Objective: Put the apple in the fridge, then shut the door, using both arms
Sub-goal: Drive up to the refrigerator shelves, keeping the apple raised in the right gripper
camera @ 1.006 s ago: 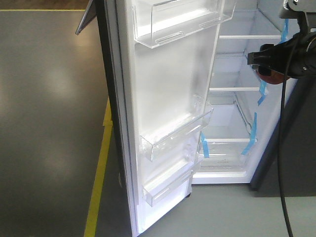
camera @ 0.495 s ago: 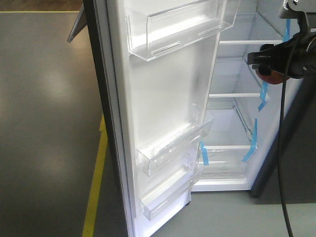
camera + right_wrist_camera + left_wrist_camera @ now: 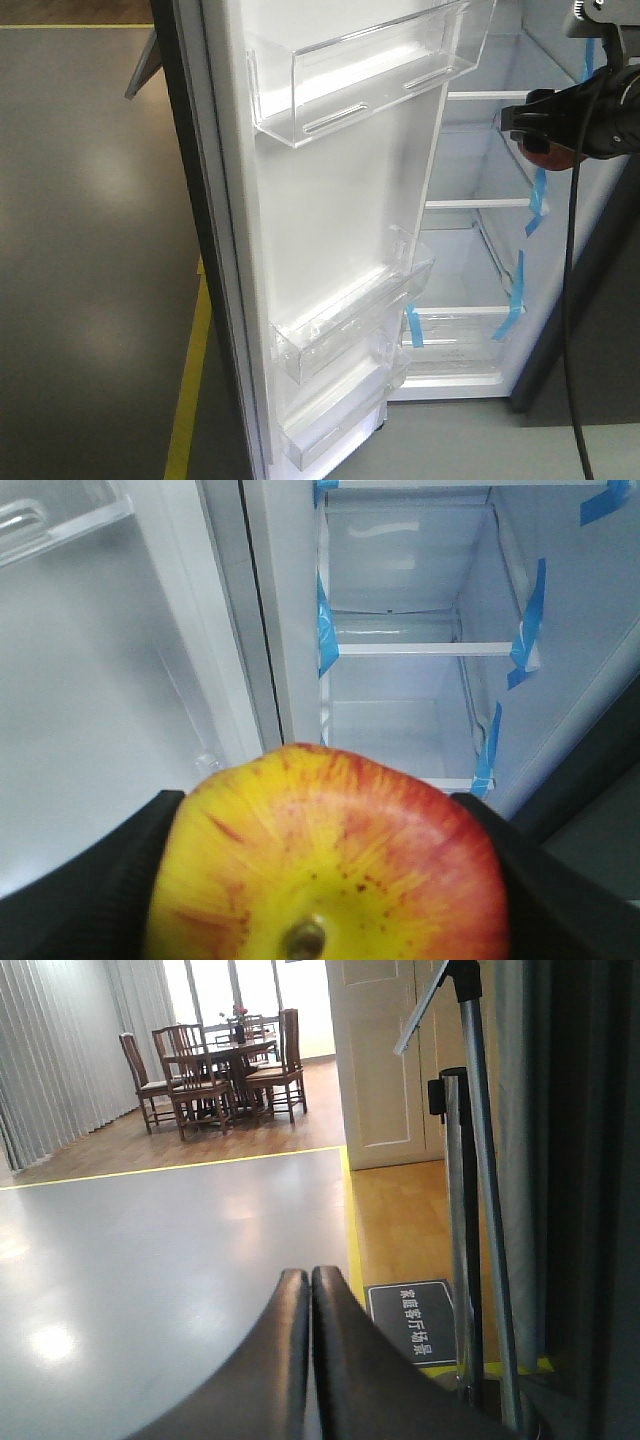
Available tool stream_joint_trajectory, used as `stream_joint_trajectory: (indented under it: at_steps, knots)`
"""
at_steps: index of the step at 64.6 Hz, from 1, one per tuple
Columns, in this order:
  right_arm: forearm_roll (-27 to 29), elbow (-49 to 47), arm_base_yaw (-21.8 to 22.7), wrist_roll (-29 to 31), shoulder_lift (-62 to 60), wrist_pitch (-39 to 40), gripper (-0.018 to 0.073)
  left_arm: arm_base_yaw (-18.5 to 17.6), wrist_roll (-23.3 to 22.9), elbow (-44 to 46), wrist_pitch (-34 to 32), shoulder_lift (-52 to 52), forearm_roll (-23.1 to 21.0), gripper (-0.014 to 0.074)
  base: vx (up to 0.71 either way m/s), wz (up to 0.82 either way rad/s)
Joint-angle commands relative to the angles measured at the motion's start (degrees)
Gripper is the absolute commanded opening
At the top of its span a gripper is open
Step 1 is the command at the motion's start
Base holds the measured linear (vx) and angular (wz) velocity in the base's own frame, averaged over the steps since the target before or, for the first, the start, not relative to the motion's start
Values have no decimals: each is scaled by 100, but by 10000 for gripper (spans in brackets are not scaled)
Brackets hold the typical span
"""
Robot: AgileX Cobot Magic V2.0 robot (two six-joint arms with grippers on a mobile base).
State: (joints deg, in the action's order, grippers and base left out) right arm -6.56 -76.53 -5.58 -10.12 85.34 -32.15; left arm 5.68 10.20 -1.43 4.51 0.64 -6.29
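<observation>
The apple (image 3: 330, 865), red and yellow with its stem dimple facing the camera, fills the bottom of the right wrist view. My right gripper (image 3: 325, 815) is shut on it, a black finger on each side. In the front view that gripper (image 3: 540, 135) hangs at the upper right in front of the open fridge (image 3: 470, 260), with a sliver of the apple (image 3: 550, 157) below it. The door (image 3: 340, 200) stands wide open, its white inside and clear bins facing me. In the left wrist view my left gripper (image 3: 310, 1282) is shut and empty over grey floor.
White shelves (image 3: 430, 648) with blue tape strips (image 3: 326, 630) span the fridge interior. Chrome stanchion poles (image 3: 480, 1190) and a dark floor sign (image 3: 412, 1315) stand right of the left gripper. A yellow floor line (image 3: 190, 390) runs left of the door. A black cable (image 3: 570, 300) hangs at the right.
In the front view the fridge has shifted down and the door's near edge left and down, and both look larger. The right gripper with the apple keeps its place in the frame.
</observation>
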Motion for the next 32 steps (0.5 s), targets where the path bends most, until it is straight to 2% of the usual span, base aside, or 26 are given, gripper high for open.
stream_joint_trajectory:
  at_steps: [1, 32]
  knots:
    - [-67, -174, 27, 62, -233, 404, -8, 6, -47, -160, -396, 91, -12, -5, 6, -2]
    - [-67, -174, 27, 62, -233, 404, -8, 6, -47, -160, -396, 91, -12, -5, 6, -2]
